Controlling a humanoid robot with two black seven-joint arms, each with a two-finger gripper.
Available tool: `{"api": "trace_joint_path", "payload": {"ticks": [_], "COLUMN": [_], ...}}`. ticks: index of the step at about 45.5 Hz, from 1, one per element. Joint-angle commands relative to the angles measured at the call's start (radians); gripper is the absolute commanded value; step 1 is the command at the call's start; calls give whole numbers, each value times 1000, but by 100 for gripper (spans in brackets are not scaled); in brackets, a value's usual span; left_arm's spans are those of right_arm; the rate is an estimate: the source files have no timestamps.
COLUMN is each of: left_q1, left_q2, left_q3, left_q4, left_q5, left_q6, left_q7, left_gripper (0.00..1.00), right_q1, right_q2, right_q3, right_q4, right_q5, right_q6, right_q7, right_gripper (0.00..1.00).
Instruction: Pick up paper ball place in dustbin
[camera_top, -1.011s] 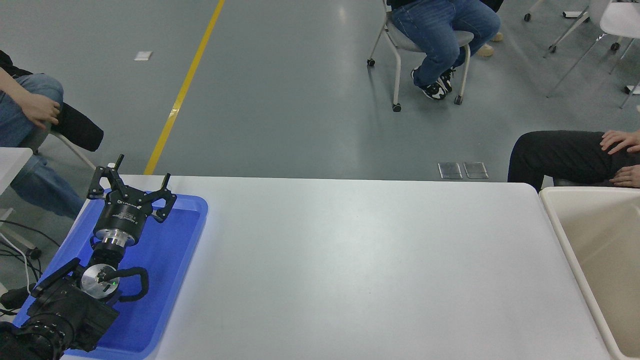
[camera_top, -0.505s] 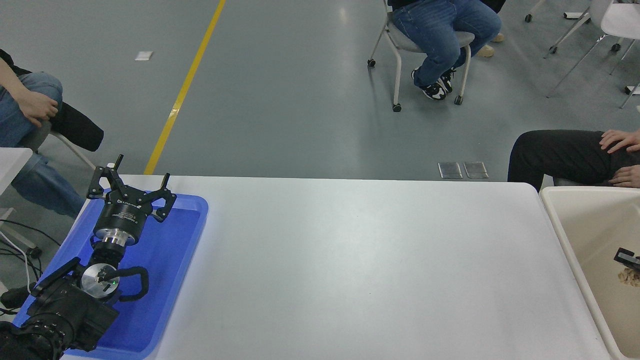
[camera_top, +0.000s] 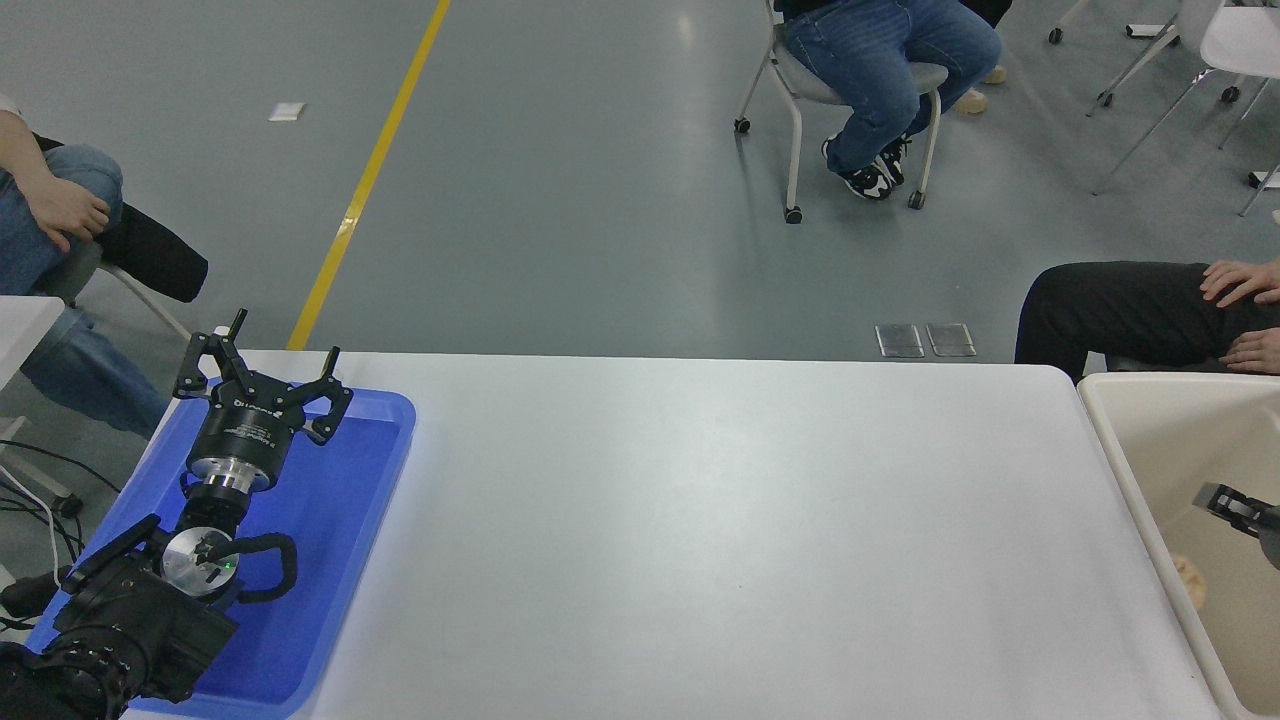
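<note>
The paper ball (camera_top: 1189, 580) shows as a small tan, wrinkled lump low against the inner left wall of the dustbin (camera_top: 1110, 440), below and to the left of the right gripper (camera_top: 1240, 510). Nothing black touches it: clear cream wall lies between it and the gripper. I judge it already released and either resting against the wall or dropping toward the bottom; a single view cannot settle which.

Only the tip of the right gripper shows, one dark finger (camera_top: 1228, 503) reaching in from the right edge over the bin's opening, the rest cut off by the frame. No second finger is visible, so I cannot tell whether its jaws stand apart or together; all that can be said is that the ball is not between them.

The dustbin stands off the table's (camera_top: 700, 520) right end, its thick rounded rim just beside the table edge, and the gripper hangs inside that rim's outline.

On that reading the pick is done, the carry is done, and the drop is made or nearly so. What is left is small: the ball settling on the bin floor and the right arm drawing back clear of the rim.

Far to the left of the working gripper, the left gripper (camera_top: 262, 365) is parked over the blue tray (camera_top: 340, 560), fingers spread wide and holding nothing. No other paper shows on the table.
</note>
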Motion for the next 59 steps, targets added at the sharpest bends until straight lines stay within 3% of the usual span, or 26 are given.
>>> {"api": "trace_joint_path", "payload": {"ticks": [1,18,26,35,48,59], "left_q1": [0,2,2,2,2,2], "left_q2": [0,0,0,0,0,0], "left_q3": [0,0,0,0,0,0], "left_q4": [1,1,1,1,-2,-2], "left_q5": [0,0,0,0,0,0], "left_q6": [0,0,0,0,0,0], "left_q7": [0,-1,-1,0,-1,0], "left_gripper": [100,100,100,100,100,100], "right_q1": [16,119,105,45,-45,-96], "right_q2": [0,-10,-70,-72,45,135], "right_q3": [110,642,936,1082,1302,1374], "right_q4": [0,69,269,469,538,527], "right_q5": [4,18,76,118,398,451], "right_q6": [-1,5,8,10,64,163], "right_q7": [4,4,6,7,11,11], "right_gripper": [100,100,100,100,100,100]}}
